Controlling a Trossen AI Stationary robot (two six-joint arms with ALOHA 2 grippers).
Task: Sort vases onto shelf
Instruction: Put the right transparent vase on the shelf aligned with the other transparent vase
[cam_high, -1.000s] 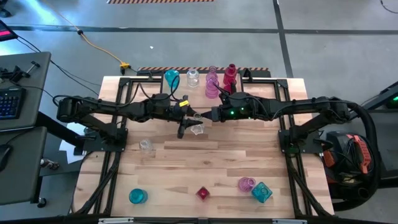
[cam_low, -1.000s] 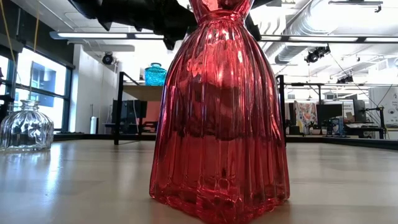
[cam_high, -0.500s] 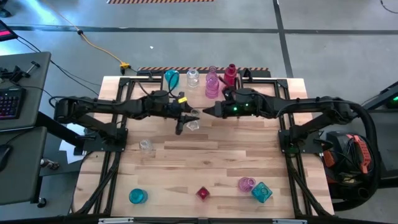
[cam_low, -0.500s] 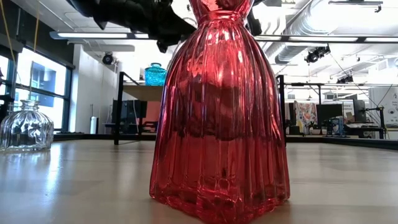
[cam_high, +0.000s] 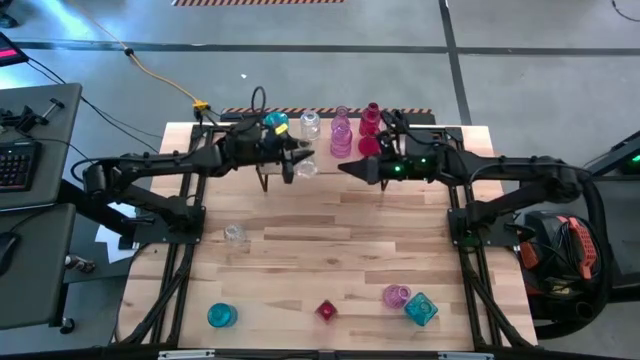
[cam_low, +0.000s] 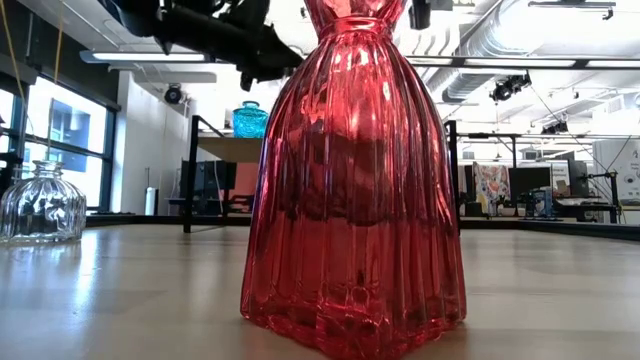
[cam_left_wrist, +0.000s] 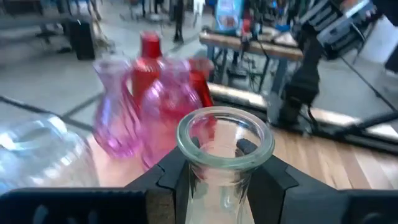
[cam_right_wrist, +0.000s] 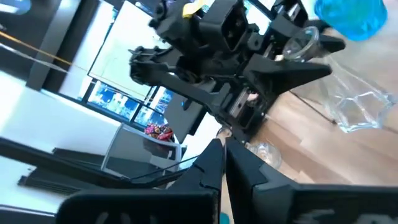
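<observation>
Left jaws clamped on a clear vase (cam_left_wrist: 224, 155), right jaws together, above slatted wood table (cam_high: 330, 250), concrete floor (cam_high: 520, 60) around

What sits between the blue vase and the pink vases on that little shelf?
A clear vase stands between the teal vase and the pink vases, seen from the high view.

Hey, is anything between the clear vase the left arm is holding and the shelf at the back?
Nothing visible blocks it. The left gripper holds the clear vase beside the shelf, where teal, clear, pink and red vases already crowd the top.
</observation>
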